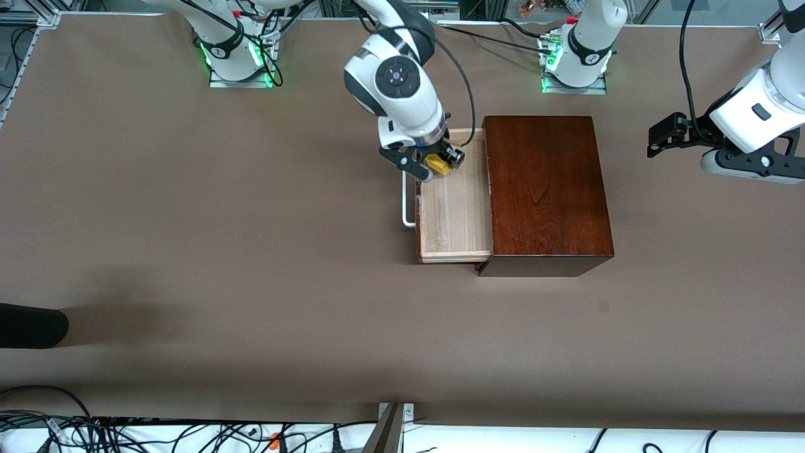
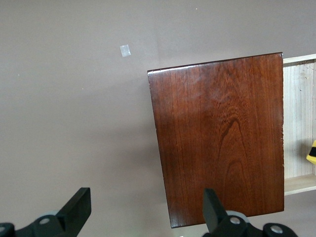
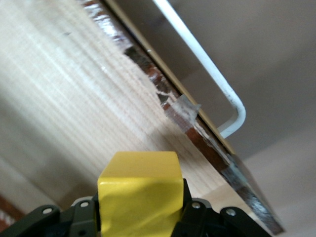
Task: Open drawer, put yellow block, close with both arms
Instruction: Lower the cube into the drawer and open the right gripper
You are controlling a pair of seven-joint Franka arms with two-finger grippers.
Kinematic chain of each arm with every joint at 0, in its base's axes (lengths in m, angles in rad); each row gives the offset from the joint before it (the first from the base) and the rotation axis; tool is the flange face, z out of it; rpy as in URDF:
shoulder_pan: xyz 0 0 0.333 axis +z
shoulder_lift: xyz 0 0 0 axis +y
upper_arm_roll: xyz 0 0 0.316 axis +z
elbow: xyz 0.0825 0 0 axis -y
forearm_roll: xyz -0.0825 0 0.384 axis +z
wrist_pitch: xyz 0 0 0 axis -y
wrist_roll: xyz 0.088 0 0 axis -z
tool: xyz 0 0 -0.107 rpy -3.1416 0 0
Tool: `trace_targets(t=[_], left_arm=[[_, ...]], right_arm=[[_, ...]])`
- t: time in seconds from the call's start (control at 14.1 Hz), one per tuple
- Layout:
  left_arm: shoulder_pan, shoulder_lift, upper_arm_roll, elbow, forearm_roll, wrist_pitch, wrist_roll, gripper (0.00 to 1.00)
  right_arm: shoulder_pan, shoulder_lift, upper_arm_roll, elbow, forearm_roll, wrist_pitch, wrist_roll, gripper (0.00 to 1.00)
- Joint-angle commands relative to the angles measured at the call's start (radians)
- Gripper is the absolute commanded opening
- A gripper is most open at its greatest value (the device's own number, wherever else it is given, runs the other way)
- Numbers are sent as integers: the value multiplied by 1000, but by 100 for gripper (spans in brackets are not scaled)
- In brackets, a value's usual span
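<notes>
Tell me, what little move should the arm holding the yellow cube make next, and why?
Probably lower a little and let go. The right gripper holds the yellow block over the open drawer, whose pale floor lies bare beneath it. The left gripper waits off to the side.

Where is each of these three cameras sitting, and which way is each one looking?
Front view: high across the table, facing both arms; right gripper holds the yellow block over the open drawer; left gripper waits.
Left wrist view: looks down on the box; own open fingers show.
Right wrist view: looks into the drawer; own fingers grip the block.
All three share the drawer and the block.
</notes>
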Motion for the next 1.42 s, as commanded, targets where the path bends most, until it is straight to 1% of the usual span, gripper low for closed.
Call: trace_targets(t=[0.0,0.21,0.35,0.57,0.64,0.71,0.78,0.92,1.06,1.21,1.35], left_arm=[[-1,-15,-7,-6,14,0,-1,100],[0,-20,-7,-4,14,-4,-1,100],[0,-20,-5,-4,14,-4,-1,100],[0,-20,-4,-3,14,-4,5,100],[0,-18,-1,2,10,-4,6,100],[0,-17,2,2,11,-3,9,100],[0,-17,1,2,11,-3,8,100],[0,-17,-4,2,11,-3,6,100],[0,-15,-2,2,11,-3,8,100],[0,-15,-4,2,11,-3,5,100],[0,-15,-4,5,11,-3,3,100]], right_arm=[[5,49,1,74,-13,-5,225,9],[7,67,-4,74,-31,-5,351,9],[7,90,-4,77,-73,6,454,9],[22,107,-4,77,-79,30,485,10],[22,107,-10,77,-80,30,485,17],[22,107,-10,79,-82,27,485,49],[22,106,-10,77,-84,27,485,99],[22,101,-11,80,-113,26,482,100],[19,78,-11,83,-116,11,480,100],[13,33,-14,91,-116,-63,470,100],[-15,-6,-11,155,-116,-156,462,100]])
